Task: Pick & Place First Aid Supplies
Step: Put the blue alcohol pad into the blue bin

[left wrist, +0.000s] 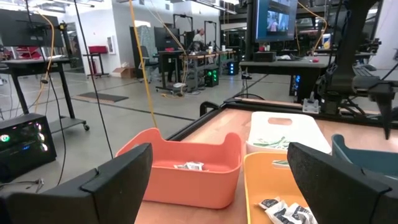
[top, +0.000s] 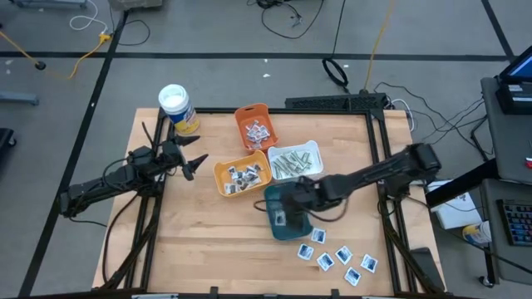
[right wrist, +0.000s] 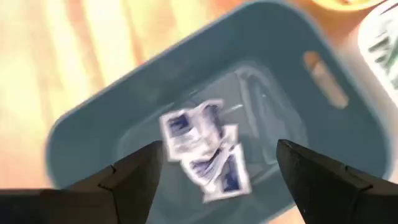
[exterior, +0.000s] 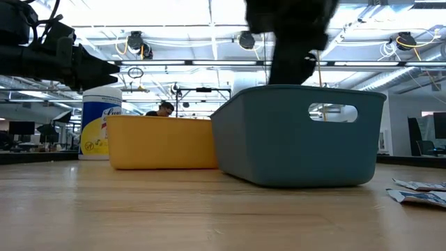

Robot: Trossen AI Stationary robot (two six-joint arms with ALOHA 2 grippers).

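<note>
1. Spanning the middle of the room, the wooden desk (top: 208,249) carries four trays grouped near its centre, with both dark arms reaching in from the sides.
2. The right arm stretches across from the right edge, its right gripper (right wrist: 217,171) hanging over the teal tray (top: 287,214), fingers spread wide and empty.
3. The left arm rests along the left side, the left gripper (top: 193,164) hovering above the desk just beside the yellow tray (top: 223,176), fingers wide apart and holding nothing.
4. The white-lidded canister (top: 177,109) stands at the far left corner.
5. The orange tray (top: 249,115) and white tray (top: 309,151) sit behind the yellow and teal ones; the white one holds pale strips (top: 289,163).
6. Several blue-printed sachets (right wrist: 202,152) lie piled on the teal tray's floor.
7. More loose sachets (top: 342,257) lie scattered on the bare desk near the front right, the nearest right beside the teal tray.
</note>
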